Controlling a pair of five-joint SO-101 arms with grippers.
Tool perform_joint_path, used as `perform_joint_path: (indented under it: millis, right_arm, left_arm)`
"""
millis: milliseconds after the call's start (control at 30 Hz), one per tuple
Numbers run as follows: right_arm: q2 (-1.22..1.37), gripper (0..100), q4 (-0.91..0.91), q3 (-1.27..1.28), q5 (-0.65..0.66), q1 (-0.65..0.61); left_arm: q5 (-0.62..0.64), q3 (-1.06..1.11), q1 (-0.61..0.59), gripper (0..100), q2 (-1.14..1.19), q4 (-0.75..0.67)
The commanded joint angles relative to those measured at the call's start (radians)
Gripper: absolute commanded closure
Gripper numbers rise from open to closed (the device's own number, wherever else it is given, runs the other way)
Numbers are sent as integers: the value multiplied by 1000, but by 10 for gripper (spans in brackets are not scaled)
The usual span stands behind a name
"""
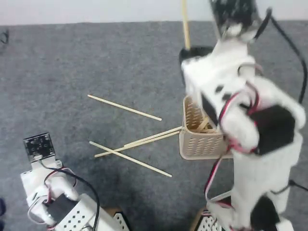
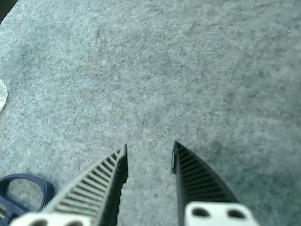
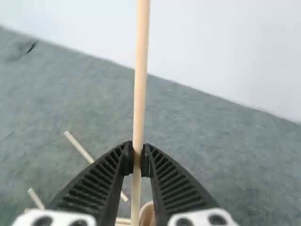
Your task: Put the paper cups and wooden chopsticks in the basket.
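Your right gripper (image 3: pixel 136 160) pinches one chopstick (image 3: pixel 141 70) upright at top centre of the high view. Below it, centre right, its arm (image 1: pixel 250 120) partly covers the basket (image 1: pixel 199 139). Loose chopsticks (image 1: pixel 124 107) lie mid-frame. Your left gripper (image 2: pixel 149 160) gapes over carpet (image 2: pixel 188 70).

We see our right claw (image 3: pixel 136 157) pinching a wooden chopstick (image 3: pixel 141 70) between its black ribbed jaws. The stick runs on past the tips. Beyond it, two loose chopsticks (image 3: pixel 80 147) lie on the grey worktop (image 3: pixel 225 141), which ends at a white wall (image 3: pixel 225 47).
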Motion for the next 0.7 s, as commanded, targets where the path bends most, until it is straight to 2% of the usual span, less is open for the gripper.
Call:
perform_joint_path:
  millis: [0,200,300,533,667]
  right_arm:
    - [-119,991,-47,204,37,-25]
    - [-447,992,-349,749,48,-21]
    - [-593,992,-467,934,89,-21]
    - [-645,992,-544,1082,97,-16]
    - [-650,991,-633,1186,94,47]
  left_arm:
    - [-9,-8,6,855,-20,-17]
    - [-9,-8,6,855,-20,-17]
    - [-9,-8,6,855,-20,-17]
    - [-9,-8,6,855,-20,-17]
    - [-9,-8,6,855,-20,-17]
